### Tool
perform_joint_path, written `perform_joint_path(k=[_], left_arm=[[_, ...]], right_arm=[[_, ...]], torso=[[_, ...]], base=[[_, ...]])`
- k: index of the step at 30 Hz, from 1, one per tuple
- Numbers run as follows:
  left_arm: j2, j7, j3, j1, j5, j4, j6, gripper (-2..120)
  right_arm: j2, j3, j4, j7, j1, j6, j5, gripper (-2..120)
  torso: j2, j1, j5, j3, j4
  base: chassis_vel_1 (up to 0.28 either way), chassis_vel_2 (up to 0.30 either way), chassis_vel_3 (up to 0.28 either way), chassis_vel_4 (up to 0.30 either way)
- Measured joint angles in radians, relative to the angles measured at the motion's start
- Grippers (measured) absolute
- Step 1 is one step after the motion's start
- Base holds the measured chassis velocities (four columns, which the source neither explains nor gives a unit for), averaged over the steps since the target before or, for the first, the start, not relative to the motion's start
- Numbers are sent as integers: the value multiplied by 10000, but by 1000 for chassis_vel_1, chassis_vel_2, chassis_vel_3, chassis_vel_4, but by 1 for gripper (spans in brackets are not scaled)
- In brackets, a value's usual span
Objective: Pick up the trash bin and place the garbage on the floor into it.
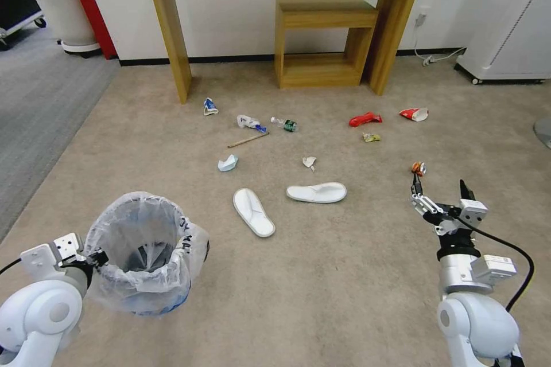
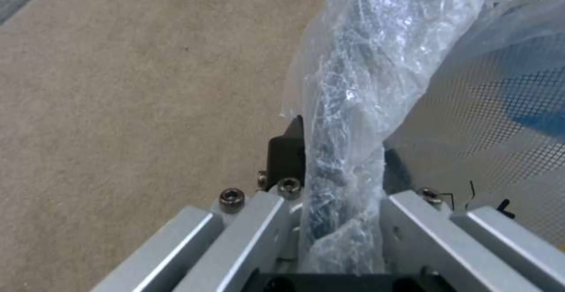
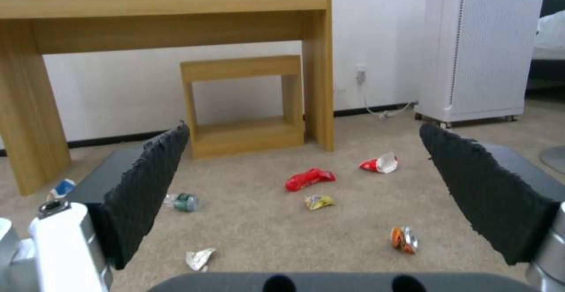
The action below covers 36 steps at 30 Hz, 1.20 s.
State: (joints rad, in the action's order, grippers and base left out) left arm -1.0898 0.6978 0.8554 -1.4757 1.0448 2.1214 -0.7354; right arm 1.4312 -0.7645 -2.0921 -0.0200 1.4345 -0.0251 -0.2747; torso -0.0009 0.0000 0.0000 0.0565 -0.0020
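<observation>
My left gripper (image 1: pixel 97 258) was clamped on the rim of the trash bin (image 1: pixel 143 252), pinching a fold of its liner between the fingers (image 2: pixel 287 155). The bin was a small round thing, upright at my lower left, draped in a crinkled, whitish see-through bag (image 2: pixel 353 84) that bunched over the rim and hung down the sides; blue showed through at its base, and from my left wrist I could see a fine mesh wall (image 2: pixel 500 119) behind the plastic. Whether the bin rested on the floor (image 1: pixel 356 275) or hung just above it, I could not tell.

My right gripper (image 1: pixel 442 189) hung over the beige carpet at my right with its jaws spread wide and nothing between the dark ridged pads (image 3: pixel 147 186).

The garbage lay scattered ahead of me, in front of the wooden table (image 1: pixel 172 23): a blue-and-white wrapper (image 1: pixel 210 106) near the table leg, another wrapper (image 1: pixel 250 122), a small bottle with a green label (image 1: pixel 285 124), a wooden stick (image 1: pixel 248 140), crumpled white paper (image 1: pixel 228 163), a smaller scrap (image 1: pixel 309 161), a red wrapper (image 1: pixel 365 119), a yellowish wrapper (image 1: pixel 371 137), a red-and-white paper cup (image 1: pixel 414 114) on its side, and a crushed can (image 1: pixel 418 168) just beyond my right fingertips. Two white slippers (image 1: pixel 253 212) lay between the bin and the litter.
</observation>
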Motion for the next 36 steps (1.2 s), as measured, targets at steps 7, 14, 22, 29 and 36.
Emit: perform_joint_path(k=[7, 14, 22, 29, 36], left_arm=[[-60, -30, -4, -14, -3, 26, 0, 1], [-52, -33, -33, 67, -2, -71, 0, 1], [-86, -34, -140, 172, -31, -191, 0, 1], [-43, -33, -138, 243, -23, -266, 0, 1], [-16, -33, -128, 268, -9, -301, -1, 1]], right_arm=[[3, 4, 45, 1, -26, -1, 22, 100], [3, 6, 111, 0, -60, 0, 29, 100], [-32, 15, 196, -43, -107, 2, 4, 100], [-41, 33, 214, -43, -161, 67, 5, 100], [-29, 58, 254, -43, -189, 76, 25, 100]], torso=[[0, 0, 0, 0, 0], [0, 0, 1, 0, -1], [0, 0, 0, 0, 0], [1, 0, 0, -1, 0], [0, 0, 0, -1, 0]], base=[[-76, 66, 61, -81], [-68, 67, 74, -74], [-49, 60, 60, -61], [-46, 47, 44, -35], [-31, 33, 40, -45]])
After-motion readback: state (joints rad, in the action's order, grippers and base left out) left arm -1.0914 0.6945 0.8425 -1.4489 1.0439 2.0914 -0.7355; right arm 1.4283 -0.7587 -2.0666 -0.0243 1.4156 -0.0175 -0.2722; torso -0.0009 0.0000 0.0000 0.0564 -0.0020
